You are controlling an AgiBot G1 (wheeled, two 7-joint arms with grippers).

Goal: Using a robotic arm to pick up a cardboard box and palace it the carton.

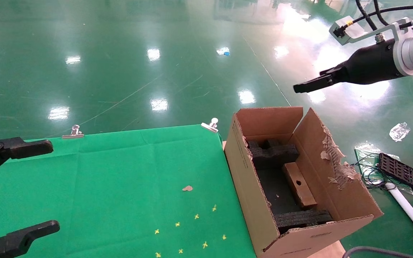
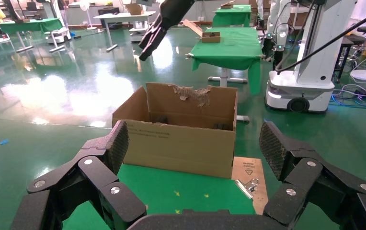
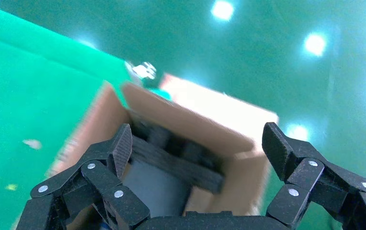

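While the cardboard box lies inside the carton among black foam, the right tool hangs high above it, fingers spread and empty; the left tool sits spread over the green counter.

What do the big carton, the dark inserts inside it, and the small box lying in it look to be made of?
Carton: corrugated cardboard, matte brown; the torn flap shows ragged fluted layers. Inserts: probably black foam, dull with a rough, crumbly edge. Small box: cardboard too, brown with a slightly smoother face and a round hole in it; any tape or coating can't be told from here.
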